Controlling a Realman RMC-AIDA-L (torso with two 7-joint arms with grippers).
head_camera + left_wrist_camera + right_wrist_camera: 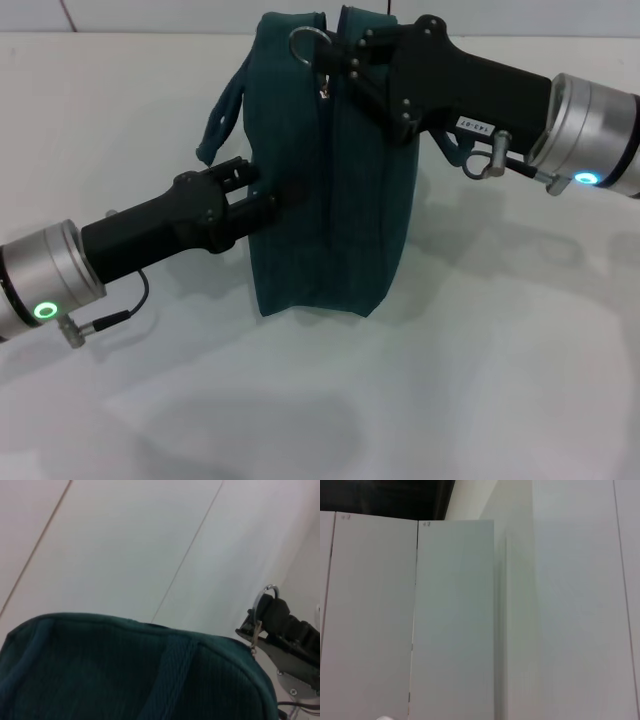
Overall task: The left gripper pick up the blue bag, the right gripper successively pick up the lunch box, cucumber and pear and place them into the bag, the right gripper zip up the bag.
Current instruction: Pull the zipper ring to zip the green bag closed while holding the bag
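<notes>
The blue bag [330, 190] hangs upright above the white table, its top closed and one loop handle [222, 110] drooping on its left side. My left gripper [262, 195] is still open at the bag's left side wall and is closing. My right gripper [345, 62] is at the bag's top edge, shut on the ring zipper pull [308, 40]. The ring [264, 600] and the right gripper's fingers [280, 620] also show in the left wrist view, beside the bag's top [125, 675]. The lunch box, cucumber and pear are out of view.
The white table [500, 380] lies under and around the bag, with the bag's shadow on it in front. The right wrist view shows only pale wall panels [455, 620].
</notes>
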